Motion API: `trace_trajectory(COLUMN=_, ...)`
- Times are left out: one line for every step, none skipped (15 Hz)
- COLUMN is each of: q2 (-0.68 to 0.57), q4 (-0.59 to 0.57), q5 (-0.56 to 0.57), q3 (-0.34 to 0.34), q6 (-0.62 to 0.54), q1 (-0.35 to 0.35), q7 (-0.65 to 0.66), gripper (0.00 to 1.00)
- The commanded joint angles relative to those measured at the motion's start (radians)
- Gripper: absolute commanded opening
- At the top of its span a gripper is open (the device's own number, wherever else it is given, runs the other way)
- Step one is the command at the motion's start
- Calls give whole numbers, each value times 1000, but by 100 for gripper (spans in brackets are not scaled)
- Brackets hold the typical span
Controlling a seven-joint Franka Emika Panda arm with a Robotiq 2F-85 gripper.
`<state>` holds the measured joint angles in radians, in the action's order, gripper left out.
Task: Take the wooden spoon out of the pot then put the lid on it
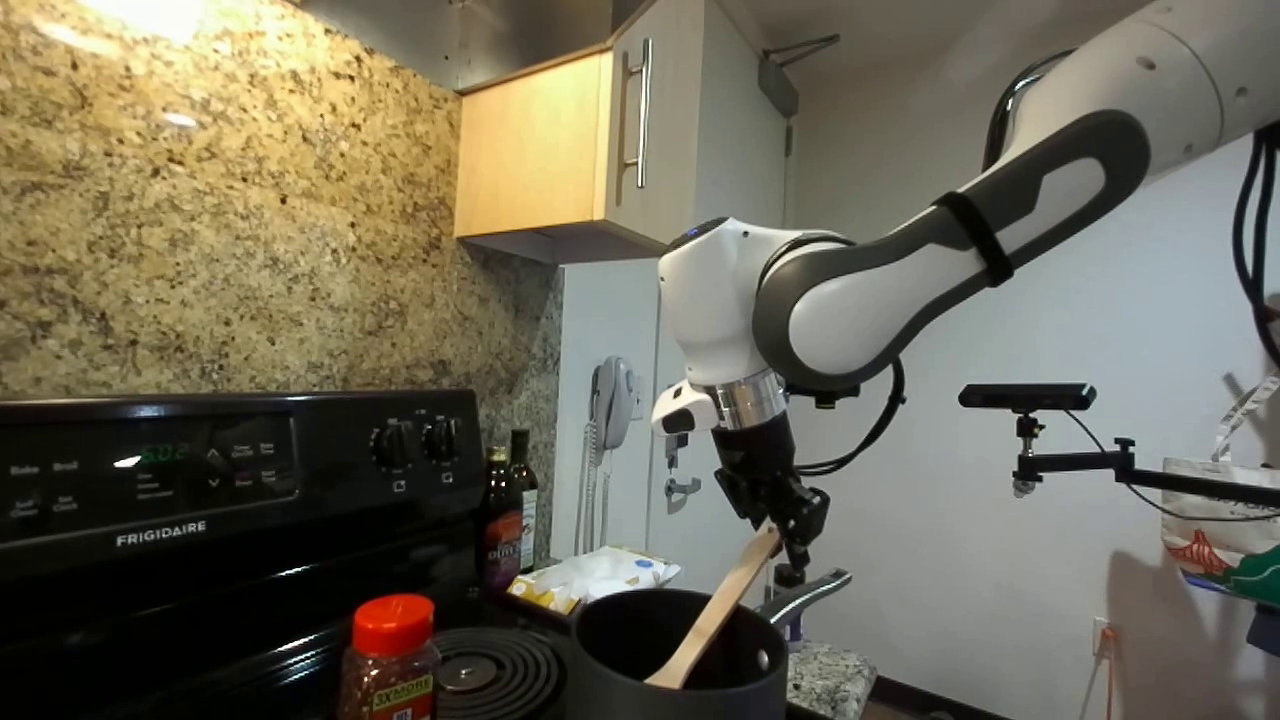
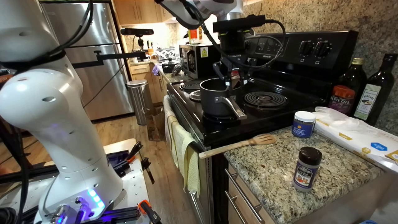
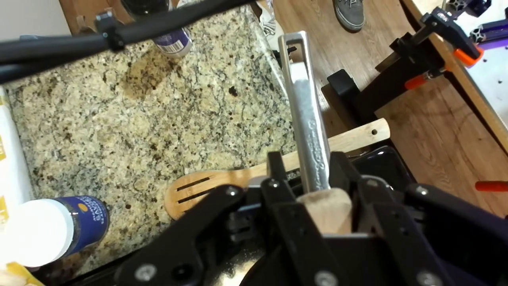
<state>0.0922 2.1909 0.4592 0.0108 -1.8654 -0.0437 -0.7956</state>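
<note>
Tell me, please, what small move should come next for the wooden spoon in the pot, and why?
I would probably close the end effector gently on the wooden spoon before lifting. In an exterior view it leans with its lower part inside the pot; the wrist view shows the fingers on both sides of its upper end, but firm contact is hard to confirm.

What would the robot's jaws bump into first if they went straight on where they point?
They point down: probably the pot, near where its silvery handle joins; depth is unclear, so I can't say which part comes first. The upper end of the wooden spoon sits between the jaws.
</note>
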Motion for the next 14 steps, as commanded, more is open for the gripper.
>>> trace_trajectory(q2=16, q4=4, q5=24, q3=-9, q6=6, q1=7, q7=18, gripper=65)
trace_trajectory(q2=16, q4=4, q5=23, q3=-9, q6=6, q1=7, q7=18, gripper=72)
trace_trajectory(q2=16, q4=4, q5=22, q3=-9, q6=6, q1=7, q7=18, gripper=77)
trace_trajectory(q2=17, q4=4, q5=21, q3=-9, q6=5, q1=7, q7=19, gripper=84)
trace_trajectory(q2=18, q4=4, q5=19, q3=-9, q6=5, q1=7, q7=18, gripper=90)
trace_trajectory(q2=21, q4=4, q5=20, q3=-9, q6=0, q1=6, q7=22, gripper=97)
trace_trajectory(q2=25, q4=5, q5=22, q3=-10, q6=-5, q1=5, q7=26, gripper=99)
trace_trajectory(q2=33, q4=6, q5=24, q3=-13, q6=-14, q1=3, q7=27, gripper=100)
trace_trajectory(q2=36, q4=5, q5=24, q3=-14, q6=-14, q1=2, q7=27, gripper=100)
trace_trajectory(q2=43, q4=4, q5=26, q3=-17, q6=-17, q1=-1, q7=23, gripper=100)
trace_trajectory(q2=48, q4=3, q5=27, q3=-19, q6=-20, q1=-2, q7=21, gripper=100)
trace_trajectory(q2=50, q4=0, q5=27, q3=-22, q6=-19, q1=-4, q7=17, gripper=100)
trace_trajectory(q2=53, q4=-2, q5=28, q3=-25, q6=-19, q1=-5, q7=16, gripper=100)
trace_trajectory(q2=52, q4=-6, q5=28, q3=-27, q6=-19, q1=-6, q7=10, gripper=100)
